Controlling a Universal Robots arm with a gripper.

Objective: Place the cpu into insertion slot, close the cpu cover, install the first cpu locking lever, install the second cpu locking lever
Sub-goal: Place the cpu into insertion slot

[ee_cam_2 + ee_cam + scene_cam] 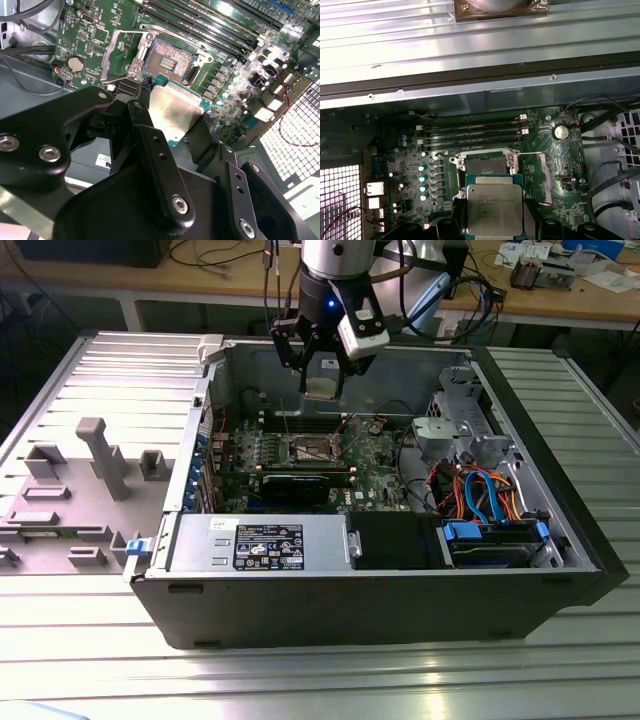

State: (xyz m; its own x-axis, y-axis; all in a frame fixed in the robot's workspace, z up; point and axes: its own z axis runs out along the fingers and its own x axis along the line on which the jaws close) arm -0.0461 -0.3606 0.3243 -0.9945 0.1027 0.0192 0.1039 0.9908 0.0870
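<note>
Your end effector (169, 119) grips the cpu (177, 107) by opposite edges, held well above the open insertion slot (167, 62). Light, stiff, likely fragile underneath: take it only by the edges.

Second wrist view: the gripper (172, 114) is clamping the cpu (176, 102), its black fingers (141, 116) covering two of the chip's edges. First wrist view: the cpu is overlapping the insertion slot (482, 165), hiding part of its rim. Exterior view: the arm (335, 260) is running off the picture's edge; the slot's inner detail is showing too small to tell.
</note>
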